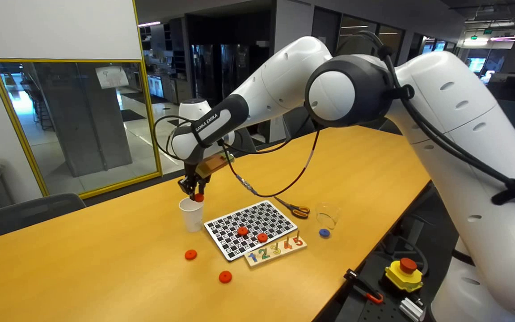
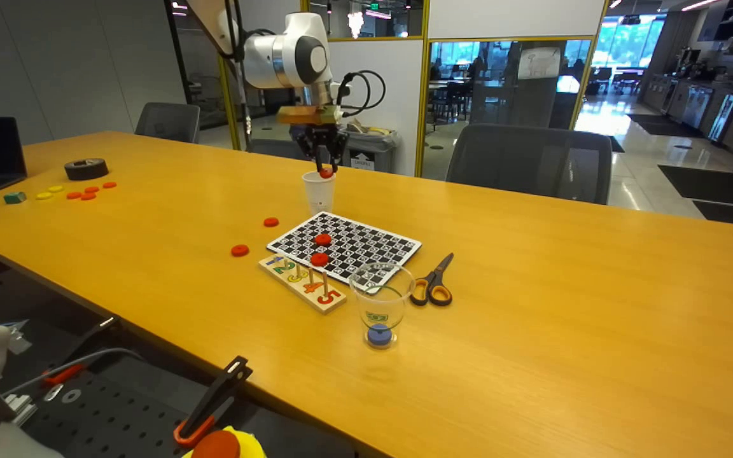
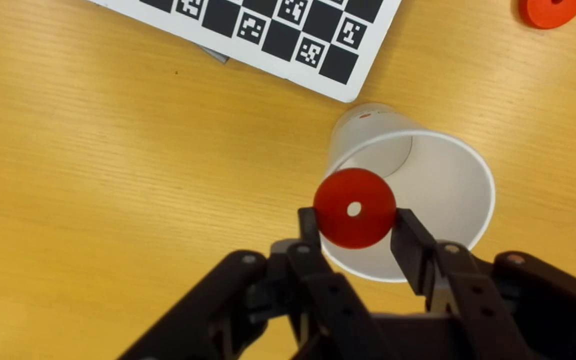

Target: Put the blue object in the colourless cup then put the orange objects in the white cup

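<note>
End effector [image 3: 355, 215] pinches an orange disc [image 3: 350, 227] by its edge, one finger each side, gap just the disc's breadth; edge grip leaves the underside free to fall away. Held at or just over the mouth of the white cup [image 1: 192, 218], presumably for a straight drop. Sits off-centre, toward one side of the mouth in the wrist view; can't tell whether it touches the rim, so a nudge inward looks wise before release. Blue disc [image 2: 379, 335] shows at the bottom of the colourless cup [image 2: 387, 306] in both exterior views, so first step reads as done. More orange: two discs [image 1: 242, 231] on the checkerboard [image 1: 266, 217], two loose ones [image 1: 190, 255] on the tabletop [image 1: 128, 259] nearby, likely next. Orientation: held disc is flat and round, no long axis in its face; that face shows nearly full in the wrist view, pale cup interior visible through the centre hole, exact tilt hard to call. Both cups upright, long axes vertical, mouths up to receive; white one stands just beside a checkerboard corner, no disc in the part of its inside that shows.
</note>
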Tool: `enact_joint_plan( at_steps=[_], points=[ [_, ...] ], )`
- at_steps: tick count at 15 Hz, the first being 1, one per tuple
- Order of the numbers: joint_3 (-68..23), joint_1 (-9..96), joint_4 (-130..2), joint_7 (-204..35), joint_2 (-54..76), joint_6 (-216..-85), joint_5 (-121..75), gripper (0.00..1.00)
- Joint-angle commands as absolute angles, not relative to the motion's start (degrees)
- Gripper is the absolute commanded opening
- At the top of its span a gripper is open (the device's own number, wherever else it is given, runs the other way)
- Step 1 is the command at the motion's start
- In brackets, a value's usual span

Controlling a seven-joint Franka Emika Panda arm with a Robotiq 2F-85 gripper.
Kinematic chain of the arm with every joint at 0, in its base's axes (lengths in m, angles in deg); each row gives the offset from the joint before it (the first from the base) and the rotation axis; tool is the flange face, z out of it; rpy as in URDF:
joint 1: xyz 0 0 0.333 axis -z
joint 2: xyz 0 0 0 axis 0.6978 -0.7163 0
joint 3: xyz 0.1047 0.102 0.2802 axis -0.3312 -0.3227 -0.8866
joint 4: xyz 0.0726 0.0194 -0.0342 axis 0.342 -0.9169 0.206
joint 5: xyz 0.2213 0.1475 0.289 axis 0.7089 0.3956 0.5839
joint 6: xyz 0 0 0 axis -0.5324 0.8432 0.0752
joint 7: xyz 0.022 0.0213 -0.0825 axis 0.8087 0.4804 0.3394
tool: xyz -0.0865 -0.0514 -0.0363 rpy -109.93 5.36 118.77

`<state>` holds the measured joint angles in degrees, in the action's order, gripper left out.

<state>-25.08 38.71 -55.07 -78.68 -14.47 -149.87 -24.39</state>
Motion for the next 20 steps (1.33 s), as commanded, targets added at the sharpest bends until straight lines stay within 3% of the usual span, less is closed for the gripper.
enact_joint_plan(
  at_steps=[1, 6, 7, 9, 12, 20],
  points=[
    [-25.9, 38.5, -48.6, -78.6, -17.5, -145.6, -25.2, 0.23],
    [-26.6, 38.4, -45.2, -78.6, -19.9, -143.2, -24.9, 0.25],
    [-26.6, 38.4, -44.7, -78.7, -20.3, -142.9, -24.8, 0.66],
    [-26.6, 38.4, -44.1, -78.7, -20.8, -142.3, -24.8, 0.73],
    [-26.3, 38.0, -45.4, -79.3, -19.6, -142.1, -25.2, 0.97],
    [-25.1, 36.2, -55.5, -82.8, -11.8, -142.6, -26.5, 1.00]
  ],
)
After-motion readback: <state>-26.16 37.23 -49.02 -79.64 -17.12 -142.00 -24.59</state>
